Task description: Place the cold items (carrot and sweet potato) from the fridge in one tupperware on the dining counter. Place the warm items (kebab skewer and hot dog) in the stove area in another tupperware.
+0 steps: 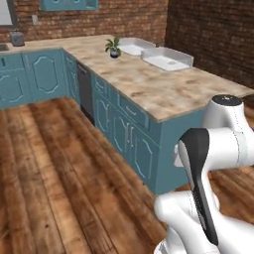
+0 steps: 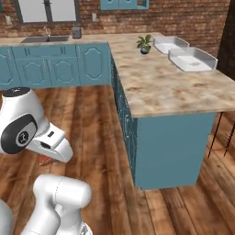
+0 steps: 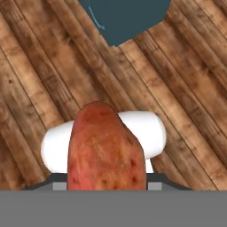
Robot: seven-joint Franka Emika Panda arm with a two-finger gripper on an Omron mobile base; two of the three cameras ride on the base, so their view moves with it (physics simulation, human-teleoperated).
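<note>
Sweet potato (image 3: 105, 150): reddish, stubby, sits upright in the hand view, right between the pincer's tips. Pincer (image 3: 106, 188) is clamped on it, jaws half spread around the root. The load hangs over the wooden floor (image 1: 54, 188), off the bench and near its teal end panel. A sliver of red shows under the arm's wrist in the right base view, which fits.

Dining bench (image 1: 163, 92): long beige marbled top on teal base. Two white tupperware tubs stand side by side at its far end, close to the brick wall: the nearer tub (image 1: 167, 59) and the farther tub (image 1: 134, 46). A small potted plant (image 1: 113, 47) stands just beside the farther tub, toward the bench's inner edge.

Progress, my reading: sweet potato is out of the fridge and in transit, not yet delivered. Tub contents are too small to make out, so I cannot tell whether the carrot is in. Warm items appear to be left for later.

Writing: no brands, labels or lettering readable anywhere.
</note>
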